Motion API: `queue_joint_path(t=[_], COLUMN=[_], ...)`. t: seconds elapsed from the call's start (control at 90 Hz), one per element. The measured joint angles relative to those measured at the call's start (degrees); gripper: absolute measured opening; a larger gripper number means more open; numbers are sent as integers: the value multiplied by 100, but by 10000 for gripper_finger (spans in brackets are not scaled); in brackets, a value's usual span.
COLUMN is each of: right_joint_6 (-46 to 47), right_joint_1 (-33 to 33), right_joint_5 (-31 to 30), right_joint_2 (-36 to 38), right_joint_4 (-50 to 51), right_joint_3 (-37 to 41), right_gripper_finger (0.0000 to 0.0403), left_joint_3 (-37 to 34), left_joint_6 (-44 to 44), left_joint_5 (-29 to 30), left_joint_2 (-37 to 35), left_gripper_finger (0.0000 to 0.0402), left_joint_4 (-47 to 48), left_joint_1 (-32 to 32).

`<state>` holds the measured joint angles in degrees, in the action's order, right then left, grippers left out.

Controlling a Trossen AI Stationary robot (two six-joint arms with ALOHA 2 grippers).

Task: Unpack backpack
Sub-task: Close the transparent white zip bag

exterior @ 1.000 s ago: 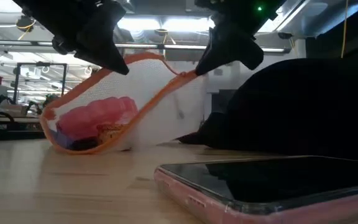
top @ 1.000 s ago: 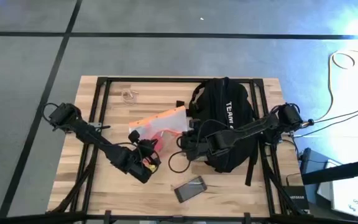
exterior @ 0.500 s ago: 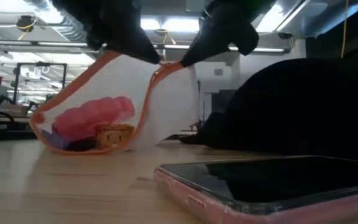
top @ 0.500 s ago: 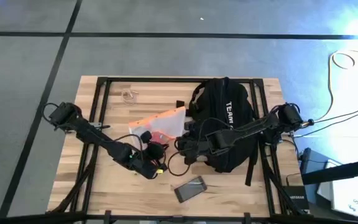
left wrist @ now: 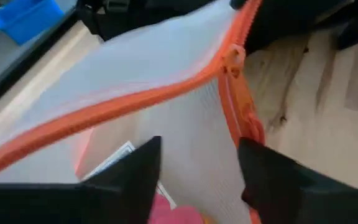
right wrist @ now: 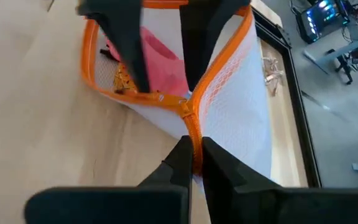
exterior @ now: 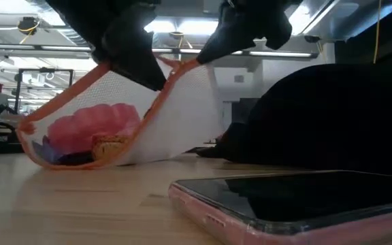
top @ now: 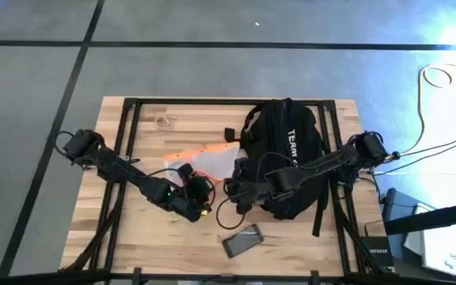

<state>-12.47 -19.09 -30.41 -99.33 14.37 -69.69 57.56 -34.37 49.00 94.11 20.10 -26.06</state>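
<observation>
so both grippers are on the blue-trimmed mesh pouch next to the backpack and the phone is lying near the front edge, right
Not quite: the mesh pouch's zipper trim is orange, not blue, as the right wrist view shows. The rest holds: the left gripper and right gripper are both at the pouch beside the backpack, and the phone lies near the front edge.

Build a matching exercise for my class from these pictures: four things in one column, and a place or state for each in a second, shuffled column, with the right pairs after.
Things
1. backpack
2. mesh pouch
3. phone
4. right end effector

Places or states
A. lying flat near the table's front edge
B. pinching the orange zipper edge
C. black, with white lettering, on the table's right half
D. white with orange trim, holding pink contents

Pairs: 1-C, 2-D, 3-A, 4-B
</observation>
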Motion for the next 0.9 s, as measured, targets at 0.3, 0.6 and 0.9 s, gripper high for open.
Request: queue_joint_path(t=[0.3,0.6,0.9], right_joint_6=[-125,-129,-131], right_joint_1=[0,0,2], right_joint_5=[-4,-9,-94], right_joint_2=[0,0,0], right_joint_4=[-45,-102,-278], right_joint_3=[0,0,0], right_gripper_finger=[3,3,3], left_joint_3=[0,0,0], left_joint_6=[-17,-91,-231], left_joint_5=[-438,-584,52], left_joint_2=[0,0,-165], left_gripper_finger=[294,296,296], left_joint_4=[124,-286,-55], left_joint_1=[0,-3,-159])
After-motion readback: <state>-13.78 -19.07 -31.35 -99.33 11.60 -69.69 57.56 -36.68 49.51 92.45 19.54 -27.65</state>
